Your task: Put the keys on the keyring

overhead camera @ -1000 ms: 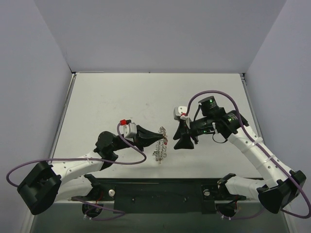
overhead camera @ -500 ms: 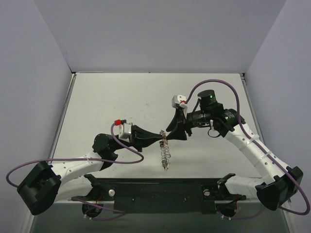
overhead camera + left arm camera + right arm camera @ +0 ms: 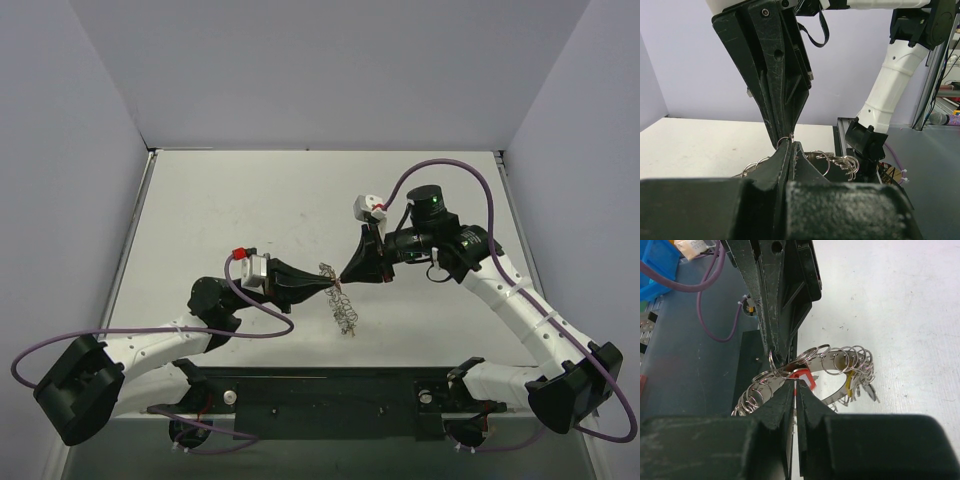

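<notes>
Keyring (image 3: 343, 308) hanging at meeting tips, trailing toward bases; left gripper (image 3: 323, 288) and right gripper (image 3: 345, 275) jaws both pinching it.

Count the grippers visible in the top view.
2. The left gripper reaches in from the left and the right gripper from the right. Their tips meet at the keyring. Neither is hidden.

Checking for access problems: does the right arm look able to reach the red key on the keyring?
Likely yes: the right gripper, tips closed, sits at the red key, and the left gripper holds the keyring from the opposite side, not between.
</notes>
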Motion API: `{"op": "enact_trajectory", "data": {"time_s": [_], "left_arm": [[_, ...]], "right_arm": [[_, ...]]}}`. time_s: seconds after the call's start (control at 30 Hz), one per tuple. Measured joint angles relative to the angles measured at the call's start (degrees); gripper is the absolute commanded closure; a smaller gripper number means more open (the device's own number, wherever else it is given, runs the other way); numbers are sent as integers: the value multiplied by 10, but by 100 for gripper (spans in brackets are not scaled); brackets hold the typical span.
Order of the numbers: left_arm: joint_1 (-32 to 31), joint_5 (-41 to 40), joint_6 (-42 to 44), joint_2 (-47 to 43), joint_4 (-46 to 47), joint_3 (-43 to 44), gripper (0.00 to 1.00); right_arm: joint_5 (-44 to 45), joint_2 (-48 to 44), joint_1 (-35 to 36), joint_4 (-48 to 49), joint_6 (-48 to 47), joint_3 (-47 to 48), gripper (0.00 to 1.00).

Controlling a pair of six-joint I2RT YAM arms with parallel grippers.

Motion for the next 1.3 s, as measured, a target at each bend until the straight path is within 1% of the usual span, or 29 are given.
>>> {"op": "enact_trajectory", "data": {"time_s": [0.7, 0.73, 0.77, 0.8, 0.9, 0.97, 1.13, 1.3], "left_arm": [[17, 0, -29, -1, 4, -9, 100], [17, 0, -30, -1, 4, -9, 100], [19, 0, -32, -1, 4, -9, 100], [19, 0, -34, -1, 4, -9, 100], [19, 0, -41, -1, 4, -9, 100], [19, 1, -44, -1, 4, -9, 100], [19, 7, -55, 2, 4, -9, 100], [19, 10, -60, 6, 4, -9, 100]], "right_arm": [[-7, 0, 11, -7, -5, -5, 100], [-7, 0, 11, -11, -8, -5, 97], [-7, 0, 11, -14, -10, -5, 91], [-5, 0, 11, -16, -10, -5, 89], [-1, 0, 11, -19, -15, -5, 72], [2, 0, 11, -21, -17, -5, 64], [8, 0, 11, -23, -28, -5, 60], [7, 0, 11, -23, -40, -4, 62]]}}
